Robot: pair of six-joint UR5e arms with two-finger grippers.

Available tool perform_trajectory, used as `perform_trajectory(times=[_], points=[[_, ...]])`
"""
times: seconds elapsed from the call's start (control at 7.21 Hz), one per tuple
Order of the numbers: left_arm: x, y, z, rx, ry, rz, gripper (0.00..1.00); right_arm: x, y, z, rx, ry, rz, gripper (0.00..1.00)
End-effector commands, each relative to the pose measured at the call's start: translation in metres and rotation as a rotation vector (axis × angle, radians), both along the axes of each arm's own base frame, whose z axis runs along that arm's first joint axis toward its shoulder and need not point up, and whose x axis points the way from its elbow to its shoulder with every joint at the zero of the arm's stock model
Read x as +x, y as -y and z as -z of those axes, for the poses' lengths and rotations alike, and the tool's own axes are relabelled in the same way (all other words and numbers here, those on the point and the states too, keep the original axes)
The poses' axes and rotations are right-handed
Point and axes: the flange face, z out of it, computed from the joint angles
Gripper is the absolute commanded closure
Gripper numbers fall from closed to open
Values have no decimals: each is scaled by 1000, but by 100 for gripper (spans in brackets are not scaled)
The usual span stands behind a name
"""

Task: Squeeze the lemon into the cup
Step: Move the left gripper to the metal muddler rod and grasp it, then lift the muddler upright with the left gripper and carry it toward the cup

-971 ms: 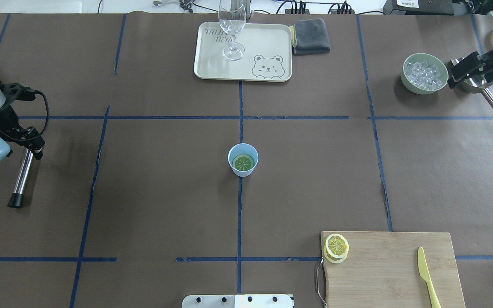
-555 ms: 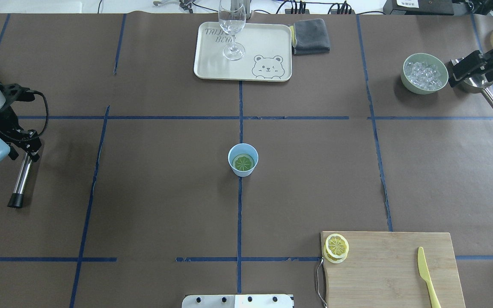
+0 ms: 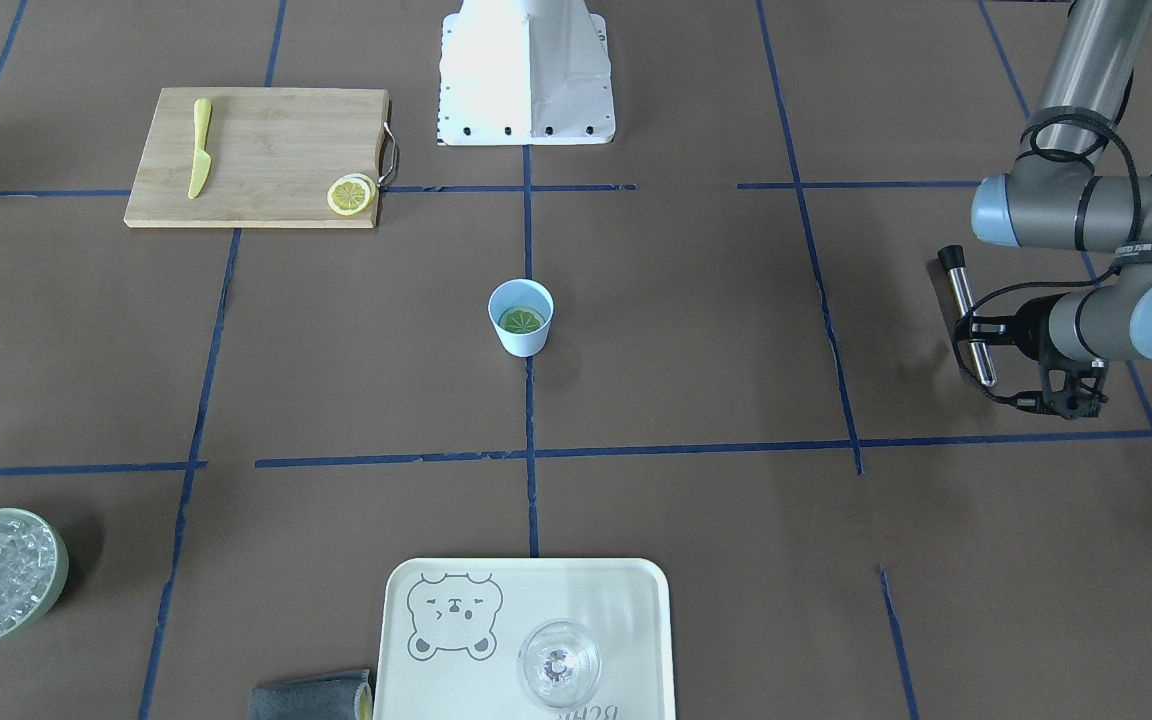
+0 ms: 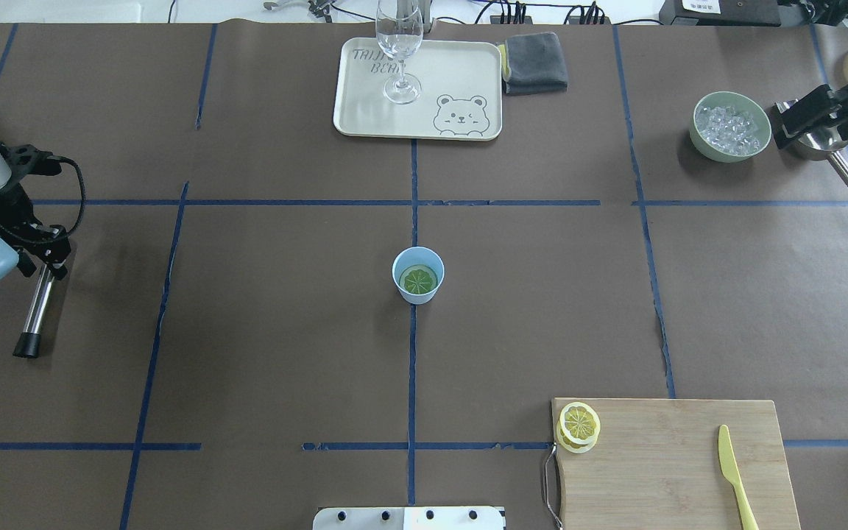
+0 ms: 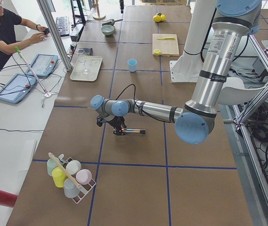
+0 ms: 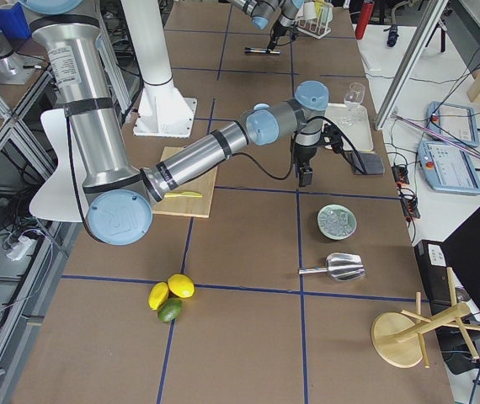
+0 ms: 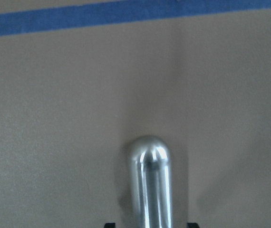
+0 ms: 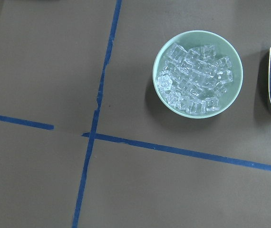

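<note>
The left end effector (image 4: 46, 263) sits low at the left edge of the tabletop (image 4: 284, 331). Its fingers are spread either side of one end of a metal rod (image 4: 34, 313) lying flat, with a gap on each side in the wrist view. The right end effector (image 4: 792, 121) hovers at the far right edge above one metal scoop (image 4: 843, 171); whether it is spread or closed cannot be told. One lime slice (image 4: 419, 280) lies flat inside the single light-blue cup (image 4: 417, 297), which stands upright at the centre with bare surface all around. Two lemon slices (image 4: 578, 425) are stacked on a corner of the cutting board (image 4: 659, 471), well apart from one yellow knife (image 4: 735, 475). At the far edge are one tray (image 4: 461, 73) carrying one wine glass (image 4: 399, 44), one grey cloth (image 4: 536, 62) and one bowl of ice (image 4: 732, 126).
</note>
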Motion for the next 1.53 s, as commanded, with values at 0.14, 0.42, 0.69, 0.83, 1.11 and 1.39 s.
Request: perform_trajectory(times=[0.14, 0.42, 0.69, 0.83, 1.11, 1.39], points=[[5, -2, 4, -25, 17, 24, 89, 0, 0, 0, 1, 0, 1, 0], [3, -2, 11, -12, 16, 27, 100, 0, 0, 0, -1, 3, 1, 0], [-16, -10, 66, 99, -17, 47, 100, 0, 0, 2, 1, 5, 2, 0], [-44, -2, 108, 225, -1, 95, 100, 0, 0, 1, 1, 4, 0, 0], [-74, 4, 220, 455, -34, 188, 100, -1, -1, 2, -10, 16, -1, 0], [-83, 8, 347, 651, -60, 351, 100, -3, -4, 8, -15, 51, 13, 0]])
